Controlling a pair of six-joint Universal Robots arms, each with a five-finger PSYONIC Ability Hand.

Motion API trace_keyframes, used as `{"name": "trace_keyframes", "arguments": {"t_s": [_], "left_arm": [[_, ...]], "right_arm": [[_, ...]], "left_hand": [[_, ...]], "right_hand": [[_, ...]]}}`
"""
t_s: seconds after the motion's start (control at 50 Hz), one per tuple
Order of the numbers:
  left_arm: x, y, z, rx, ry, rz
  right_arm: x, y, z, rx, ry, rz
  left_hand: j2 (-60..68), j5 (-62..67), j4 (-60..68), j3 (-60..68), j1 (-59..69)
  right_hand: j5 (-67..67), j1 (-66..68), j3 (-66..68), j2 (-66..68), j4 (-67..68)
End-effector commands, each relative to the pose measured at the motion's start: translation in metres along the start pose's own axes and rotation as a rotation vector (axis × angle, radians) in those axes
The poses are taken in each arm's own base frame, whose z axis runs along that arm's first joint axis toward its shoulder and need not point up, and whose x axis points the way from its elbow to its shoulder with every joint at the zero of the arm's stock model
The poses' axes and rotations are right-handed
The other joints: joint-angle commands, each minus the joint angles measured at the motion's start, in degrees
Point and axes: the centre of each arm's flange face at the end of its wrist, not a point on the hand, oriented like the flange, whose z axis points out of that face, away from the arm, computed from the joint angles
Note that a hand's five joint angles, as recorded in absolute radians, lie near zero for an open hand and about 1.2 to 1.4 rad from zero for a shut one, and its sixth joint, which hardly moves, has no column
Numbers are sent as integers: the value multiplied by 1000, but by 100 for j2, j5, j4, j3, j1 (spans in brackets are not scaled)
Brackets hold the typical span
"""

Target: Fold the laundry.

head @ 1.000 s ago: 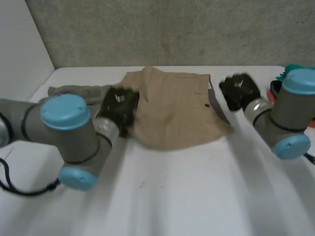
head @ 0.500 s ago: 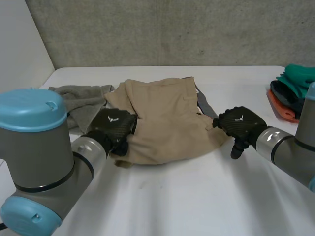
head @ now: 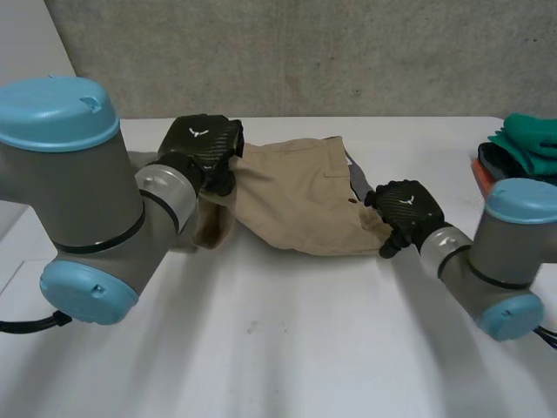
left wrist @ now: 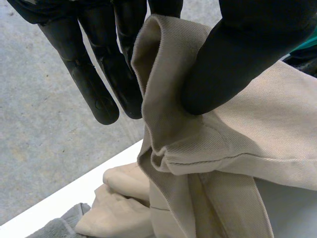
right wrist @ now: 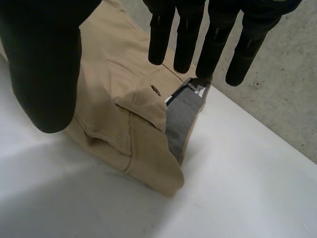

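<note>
Tan shorts (head: 296, 200) lie crumpled on the white table (head: 305, 348). My left hand (head: 204, 144) holds their left edge lifted off the table. In the left wrist view the thumb (left wrist: 247, 54) presses a fold of the tan cloth (left wrist: 237, 144) against the fingers (left wrist: 99, 84). My right hand (head: 405, 209) is at the shorts' right corner. In the right wrist view its fingers (right wrist: 188, 34) are straight and apart from the thumb (right wrist: 44, 64). They hover over the folded corner (right wrist: 124, 124) and the grey lining (right wrist: 181, 119), holding nothing.
A pile of green, dark and orange clothes (head: 522, 148) sits at the table's right edge. A grey cloth (left wrist: 59, 228) lies to the left of the shorts, by the left arm. A concrete wall stands behind the table.
The left hand has risen and moved back, lifting the shorts' left edge. The right hand has opened and moved in to the shorts' right corner.
</note>
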Motion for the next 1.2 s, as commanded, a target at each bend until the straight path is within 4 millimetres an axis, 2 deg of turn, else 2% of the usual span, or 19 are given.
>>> {"name": "trace_keyframes", "arguments": {"t_s": [0.02,0.06,0.1,0.12,0.2,0.28,0.32,0.38,0.44,0.46,0.54,0.6,0.7,0.8,0.92,1.0,1.1,1.16,1.2], "left_arm": [[-14,-4,6,17,-36,-39],[-17,-4,7,20,-44,-53],[-20,-3,9,17,-53,-62],[-21,-3,8,17,-54,-62],[-20,0,6,-1,-51,-60],[-14,18,-7,-103,-25,-50],[-11,29,-21,-198,-9,-44],[-9,33,-39,-275,9,-40],[-3,46,-67,-403,45,-29],[-1,49,-74,-434,56,-25],[15,63,-117,-549,166,29],[27,71,-136,-578,237,73],[35,75,-146,-585,271,97],[37,77,-135,-561,266,102],[33,78,-101,-494,218,128],[24,71,-63,-393,150,155],[15,67,-8,-226,74,208],[9,72,7,-216,52,243],[11,75,6,-232,64,256]], "right_arm": [[-2,8,20,0,6,-24],[-1,7,22,6,9,-30],[0,3,23,20,8,-40],[1,1,23,23,9,-42],[10,-12,19,48,35,-59],[20,-39,3,74,51,-85],[20,-50,-16,38,33,-115],[22,-60,-44,-48,4,-203],[30,-57,-64,-143,-15,-284],[33,-53,-79,-211,-40,-341],[29,-48,-115,-361,-135,-470],[17,-42,-140,-460,-246,-522],[8,-37,-155,-509,-322,-511],[7,-38,-157,-502,-318,-517],[9,-42,-152,-475,-300,-525],[22,-52,-132,-394,-193,-538],[40,-53,-92,-309,-78,-463],[41,-48,-80,-304,-75,-436],[35,-47,-76,-302,-93,-438]], "left_hand": [[1173,1243,1119,1164,1635],[1173,1243,1119,1164,1635],[1173,1243,1119,1164,1635],[1173,1243,1119,1164,1635],[1173,1243,1119,1164,1635],[1173,1243,1119,1164,1635],[1173,1243,1119,1164,1635],[1173,1243,1119,1164,1635],[1173,1243,1119,1164,1635],[1173,1243,1119,1164,1635],[1173,1243,1119,1164,1635],[1173,1243,1119,1164,1635],[1173,1243,1119,1164,1635],[1173,1243,1119,1164,1635],[1173,1243,1119,1164,1635],[1173,1243,1119,1164,1635],[1173,1243,1119,1164,1635],[1173,1243,1119,1164,1635],[1173,1243,1119,1164,1635]], "right_hand": [[1048,1092,1087,1130,1049],[1787,1830,1826,1868,1788],[4403,4446,4442,4484,4404],[5075,5118,5114,5156,5076],[5081,5125,5121,5163,5083],[5081,5125,5121,5163,5083],[5081,5125,5121,5163,5083],[5081,5125,5121,5163,5083],[5081,5125,5121,5163,5083],[5081,5125,5121,5163,5083],[5081,5125,5121,5163,5083],[5081,5125,5121,5163,5083],[5081,5125,5121,5163,5083],[5081,5125,5121,5163,5083],[5081,5125,5121,5163,5083],[5081,5125,5121,5163,5083],[5081,5125,5121,5163,5083],[5081,5125,5121,5163,5083],[5081,5125,5121,5163,5083]]}}
